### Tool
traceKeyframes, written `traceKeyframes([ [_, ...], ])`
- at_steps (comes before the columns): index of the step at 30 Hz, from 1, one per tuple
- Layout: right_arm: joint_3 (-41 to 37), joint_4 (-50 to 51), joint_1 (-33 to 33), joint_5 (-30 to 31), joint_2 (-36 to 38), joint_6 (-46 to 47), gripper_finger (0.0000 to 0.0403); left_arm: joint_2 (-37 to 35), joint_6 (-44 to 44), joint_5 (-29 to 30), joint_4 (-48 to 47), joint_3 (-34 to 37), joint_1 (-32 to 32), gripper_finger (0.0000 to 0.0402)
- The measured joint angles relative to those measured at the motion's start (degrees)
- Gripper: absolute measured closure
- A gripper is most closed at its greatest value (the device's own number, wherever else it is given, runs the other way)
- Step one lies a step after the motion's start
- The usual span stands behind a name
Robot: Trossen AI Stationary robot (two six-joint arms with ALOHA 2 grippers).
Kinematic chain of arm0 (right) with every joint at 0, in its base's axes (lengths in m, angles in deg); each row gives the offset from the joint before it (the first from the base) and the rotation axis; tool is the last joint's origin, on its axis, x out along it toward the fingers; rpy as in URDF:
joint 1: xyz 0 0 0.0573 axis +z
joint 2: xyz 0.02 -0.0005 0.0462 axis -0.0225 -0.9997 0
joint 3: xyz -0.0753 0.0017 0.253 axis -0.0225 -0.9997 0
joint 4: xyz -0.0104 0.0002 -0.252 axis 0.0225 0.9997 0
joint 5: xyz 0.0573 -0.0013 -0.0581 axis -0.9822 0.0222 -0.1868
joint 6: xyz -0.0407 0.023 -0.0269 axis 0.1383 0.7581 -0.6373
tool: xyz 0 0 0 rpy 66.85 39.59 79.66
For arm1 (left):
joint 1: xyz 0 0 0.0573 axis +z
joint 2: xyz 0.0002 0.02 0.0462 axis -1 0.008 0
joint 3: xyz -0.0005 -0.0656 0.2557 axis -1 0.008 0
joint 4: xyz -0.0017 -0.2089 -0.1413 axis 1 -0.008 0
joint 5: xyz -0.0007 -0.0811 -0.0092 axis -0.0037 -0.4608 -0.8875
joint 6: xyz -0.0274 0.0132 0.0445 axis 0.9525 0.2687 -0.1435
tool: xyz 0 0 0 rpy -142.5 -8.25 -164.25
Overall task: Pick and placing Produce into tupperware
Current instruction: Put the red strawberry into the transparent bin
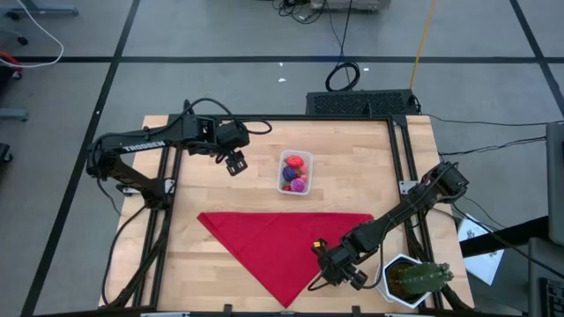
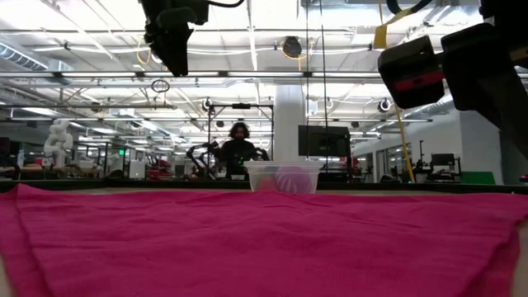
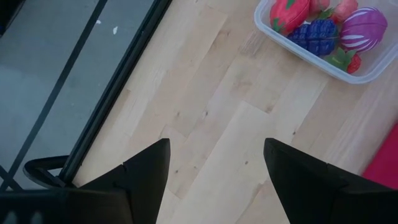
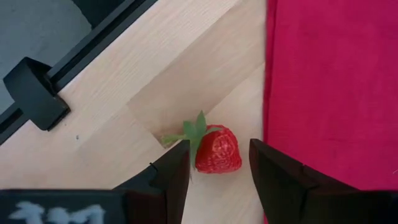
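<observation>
The clear tub (image 1: 296,173) stands on the wooden table near its far middle and holds several toy produce pieces: a red one (image 3: 289,12), a dark purple one (image 3: 317,34), a magenta one (image 3: 362,28) and a pinkish one (image 3: 342,9). My left gripper (image 1: 234,161) hangs open above the table, left of the tub. A red toy strawberry (image 4: 217,151) with green leaves lies on the bare wood by the near edge. My right gripper (image 4: 219,144) is open and low over it, one finger on each side. In the high view the gripper (image 1: 322,277) hides the strawberry.
A red cloth (image 1: 282,246), folded into a triangle, covers the middle and near part of the table, its edge right beside the strawberry (image 4: 329,81). A potted cactus in a white pot (image 1: 410,280) stands at the near right corner. A person (image 2: 238,148) sits beyond the table.
</observation>
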Motion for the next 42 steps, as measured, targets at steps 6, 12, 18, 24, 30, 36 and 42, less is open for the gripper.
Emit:
traceKeyframes([
  [6, 0.0, 0.41, 0.0, -0.01, -0.02, 0.67, 0.0245, 0.0, -0.02, -0.02, 0.0, 0.0, 0.0, 0.0135],
  [12, 0.0, 0.5, 0.0, -0.01, 0.0, 3.62, 0.0245, 0.0, -0.03, 0.0, 0.02, 0.0, 0.0, 0.0135],
  [18, 0.0, 0.56, 0.0, -0.01, 0.0, 4.27, 0.0245, 0.0, -0.04, -0.01, 0.02, 0.0, 0.0, 0.0135],
  [24, 0.0, 0.65, 0.0, -0.01, 0.0, 4.03, 0.0245, 0.0, 0.05, 0.0, 0.02, 0.0, 0.0, 0.0135],
  [30, 0.0, 0.74, 0.0, -0.02, 0.0, 2.29, 0.0245, 0.0, 0.09, 0.0, 0.02, 0.0, 0.0, 0.0135],
  [36, -0.02, 1.33, 0.0, -0.03, 0.0, -0.59, 0.0245, 0.0, 0.2, 0.0, 0.01, 0.0, 0.0, 0.0135],
  [42, -0.04, 1.31, 0.0, -0.05, 0.0, -0.63, 0.0245, 0.0, 0.2, 0.0, 0.02, 0.0, 0.0, 0.0135],
])
